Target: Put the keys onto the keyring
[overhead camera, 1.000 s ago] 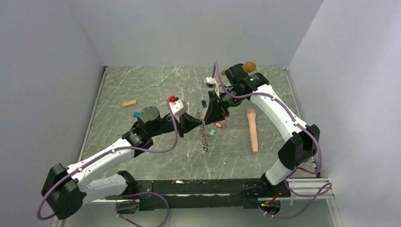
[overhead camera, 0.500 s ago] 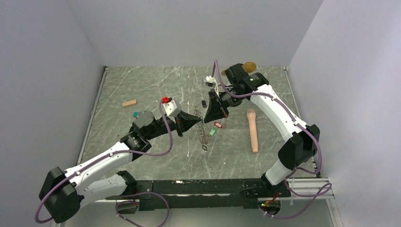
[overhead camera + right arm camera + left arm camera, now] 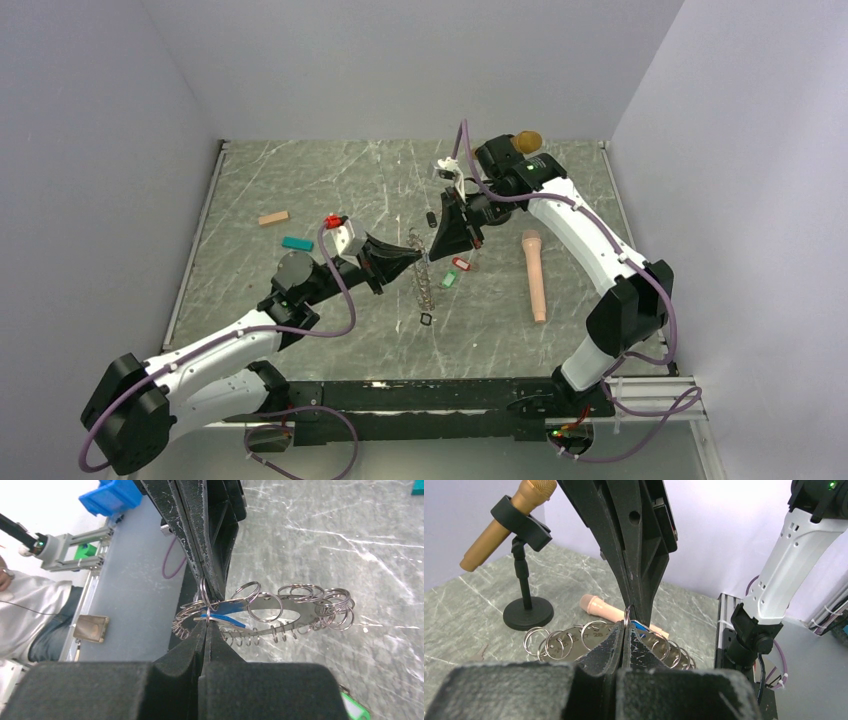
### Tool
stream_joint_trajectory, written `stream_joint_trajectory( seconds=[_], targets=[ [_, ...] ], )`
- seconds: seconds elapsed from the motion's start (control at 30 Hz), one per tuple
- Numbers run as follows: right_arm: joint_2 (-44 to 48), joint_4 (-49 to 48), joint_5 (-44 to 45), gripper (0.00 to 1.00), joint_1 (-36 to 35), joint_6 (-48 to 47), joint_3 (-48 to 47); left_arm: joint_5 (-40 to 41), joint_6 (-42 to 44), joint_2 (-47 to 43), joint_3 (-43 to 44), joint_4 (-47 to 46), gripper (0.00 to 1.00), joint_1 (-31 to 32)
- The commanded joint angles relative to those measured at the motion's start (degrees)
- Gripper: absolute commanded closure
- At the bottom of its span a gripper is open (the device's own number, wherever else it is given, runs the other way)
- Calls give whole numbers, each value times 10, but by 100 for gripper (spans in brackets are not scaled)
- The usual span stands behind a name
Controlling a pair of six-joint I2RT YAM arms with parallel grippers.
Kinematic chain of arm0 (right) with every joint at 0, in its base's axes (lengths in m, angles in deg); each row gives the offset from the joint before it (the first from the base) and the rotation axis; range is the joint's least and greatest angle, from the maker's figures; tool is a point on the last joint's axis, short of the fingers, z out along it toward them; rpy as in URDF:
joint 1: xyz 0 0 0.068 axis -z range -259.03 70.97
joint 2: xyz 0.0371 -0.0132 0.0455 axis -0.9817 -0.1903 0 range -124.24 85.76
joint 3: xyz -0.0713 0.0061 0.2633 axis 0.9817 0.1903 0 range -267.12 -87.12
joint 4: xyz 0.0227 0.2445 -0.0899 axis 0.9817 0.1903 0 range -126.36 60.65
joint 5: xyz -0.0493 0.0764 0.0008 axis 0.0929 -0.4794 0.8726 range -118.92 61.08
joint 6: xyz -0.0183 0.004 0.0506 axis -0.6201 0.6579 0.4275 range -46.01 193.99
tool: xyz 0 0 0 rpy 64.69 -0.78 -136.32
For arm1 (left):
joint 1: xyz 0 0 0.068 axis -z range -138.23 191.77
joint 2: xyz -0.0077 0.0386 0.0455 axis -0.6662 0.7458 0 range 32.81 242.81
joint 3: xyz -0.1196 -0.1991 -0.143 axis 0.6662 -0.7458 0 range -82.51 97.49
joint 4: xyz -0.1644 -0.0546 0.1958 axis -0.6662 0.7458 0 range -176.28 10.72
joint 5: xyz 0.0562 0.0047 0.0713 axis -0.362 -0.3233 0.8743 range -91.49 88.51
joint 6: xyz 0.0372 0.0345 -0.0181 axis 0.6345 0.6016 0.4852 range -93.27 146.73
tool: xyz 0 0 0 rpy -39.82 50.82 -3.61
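**Two hands, one small ring: the blue key goes up to the keyring**

Two arms reach in from opposite sides, so the left hand (image 3: 624, 632) and the right hand (image 3: 205, 630) meet tip to tip above the marbled tabletop (image 3: 300, 180). Each is pinched fully shut. Meeting nose to nose would let one hand steady the keyring while the other works a key onto it, and that looks to be the step under way.

The keyring (image 3: 425, 285), a stiff flat metal loop strung with split rings, is held up partway along and reaches out to both sides of the grip. This probably keeps its rings spread and easy to reach. The red-tagged key (image 3: 460, 264) and the green-tagged key (image 3: 448, 281) lie loose on the tabletop just right of the keyring, not yet threaded.

The blue-tagged key (image 3: 227, 609) is up at the grip, beside a small split ring (image 3: 628, 614) caught between both sets of fingertips. Whether that ring belongs to the key or to the keyring cannot be told.

The overhead view alone shows both loose keys and the keyring's full length, but the hands hide the blue tag there. The left wrist view shows the gold microphone (image 3: 511, 520) tilted on its round-based stand, where the overhead view shows only its head. The right wrist view shows the blue tag most clearly, lying against the rings.
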Motion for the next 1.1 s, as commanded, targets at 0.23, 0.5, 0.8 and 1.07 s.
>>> stream_joint_trajectory(
  seconds=[0.23, 0.5, 0.8, 1.07],
  targets=[
    [-3, -54, -51, 100, 2, 48, 47, -24, -53, 26, 9, -184, 100, -22],
    [-12, -82, -87, 100, 2, 80, 51, -43, -83, 60, 10, -239, 100, -27],
    [-18, -75, -87, 99, 2, 75, 42, -102, -114, 94, 24, -282, 100, -40],
    [-4, -71, -71, 91, 3, 65, 32, -74, -150, 103, 4, -326, 100, -48]
  ],
)
